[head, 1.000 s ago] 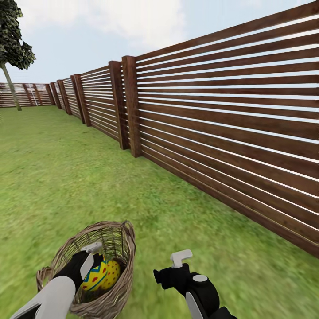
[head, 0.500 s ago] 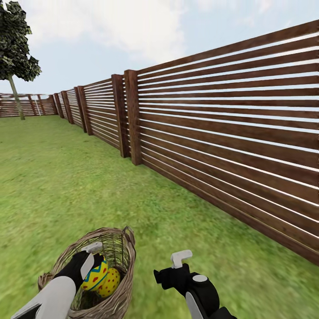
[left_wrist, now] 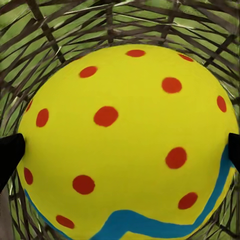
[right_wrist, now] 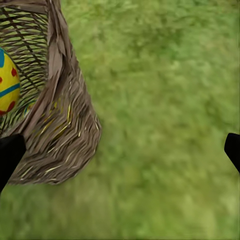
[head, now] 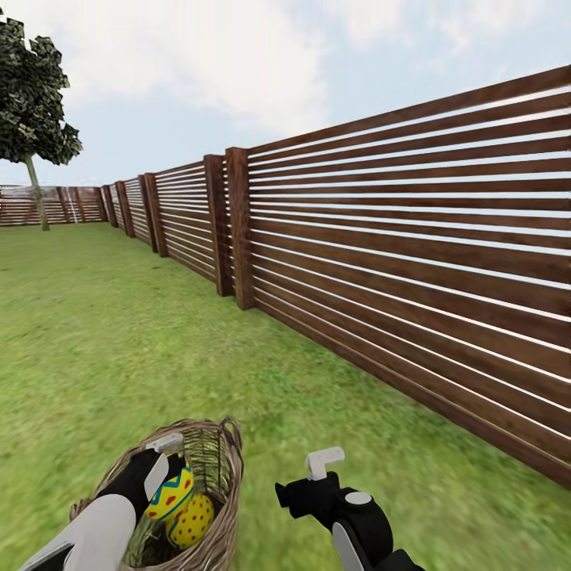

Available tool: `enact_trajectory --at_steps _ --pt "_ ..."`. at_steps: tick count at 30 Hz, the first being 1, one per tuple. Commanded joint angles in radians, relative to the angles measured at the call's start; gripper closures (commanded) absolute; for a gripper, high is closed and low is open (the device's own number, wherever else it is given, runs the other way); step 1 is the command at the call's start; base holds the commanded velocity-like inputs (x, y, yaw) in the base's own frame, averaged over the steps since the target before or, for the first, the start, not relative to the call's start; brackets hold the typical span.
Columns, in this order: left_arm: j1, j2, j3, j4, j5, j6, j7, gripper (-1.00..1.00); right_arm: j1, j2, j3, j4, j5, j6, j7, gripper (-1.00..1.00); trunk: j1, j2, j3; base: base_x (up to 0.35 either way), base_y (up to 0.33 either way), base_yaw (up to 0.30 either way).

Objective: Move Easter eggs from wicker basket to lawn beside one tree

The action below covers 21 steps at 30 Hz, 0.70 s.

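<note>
Two Easter eggs show in the wicker basket (head: 214,507) at the near left of the lawn (head: 159,333): the upper egg (head: 170,493) is clasped between the fingertips of the left pincer (head: 169,456), above the lower egg (head: 193,521) resting deeper inside. The right pincer (head: 313,476) hangs wide and empty just right of the basket. A clean lift probably means rising straight up, clear of the rim, before heading for the tree (head: 32,103) at the far left by the fence (head: 412,262).
</note>
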Motion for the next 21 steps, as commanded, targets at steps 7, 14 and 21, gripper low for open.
enact_trajectory --at_steps 7,14,21 --pt "-0.001 -0.003 0.006 -0.001 -0.011 0.005 0.005 1.00 -0.001 0.000 0.001 -0.001 -0.010 0.004 -0.010 -1.00 -0.003 0.001 0.026 -0.058 0.000 0.000" --pt "-0.001 -0.004 0.006 -0.002 -0.008 0.005 0.004 1.00 -0.001 0.000 0.001 -0.001 -0.009 0.004 -0.010 -1.00 -0.006 0.003 0.053 -0.105 0.000 0.000" --pt "-0.001 -0.008 0.006 -0.003 -0.009 0.003 0.005 1.00 -0.001 0.000 0.002 -0.001 -0.008 0.004 -0.010 -1.00 -0.010 0.005 0.080 -0.085 0.000 0.000"
